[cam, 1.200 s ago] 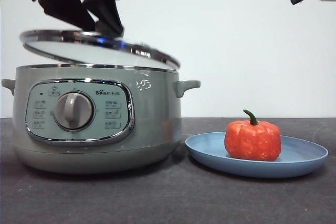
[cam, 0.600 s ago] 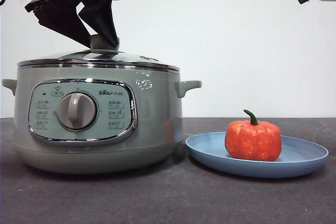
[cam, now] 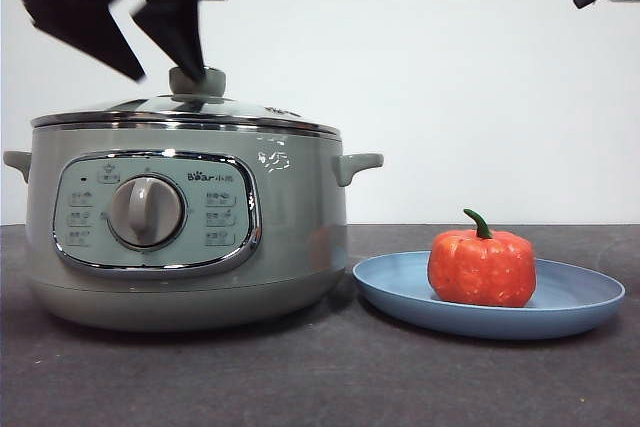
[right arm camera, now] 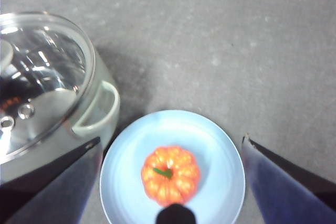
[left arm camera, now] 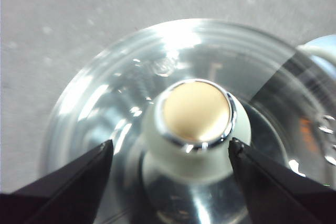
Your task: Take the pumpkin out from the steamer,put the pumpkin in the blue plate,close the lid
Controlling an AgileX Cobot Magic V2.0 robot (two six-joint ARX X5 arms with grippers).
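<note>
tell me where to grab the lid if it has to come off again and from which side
Grip the lid by its pale green knob, coming straight down from above. The knob stands upright at the centre of the glass and narrows below its cap, so jaws closing on either side can catch under it. The left gripper already hangs open right over it; the steel rim sits flush on the steamer, offering no purchase.

Pale sage-green steamer [cam: 185,227], round with side handles, a chrome-framed control panel and central dial, standing upright on the dark table; glass lid [cam: 185,115] with steel rim and pale green knob seated flat on its top, closed. Small orange-red pumpkin [cam: 481,267], ribbed, with a curved green stem pointing up, sitting upright near the middle of the blue plate [cam: 580,309]. Wide, shallow and light blue, lying flat just beside the steamer's base.
</note>
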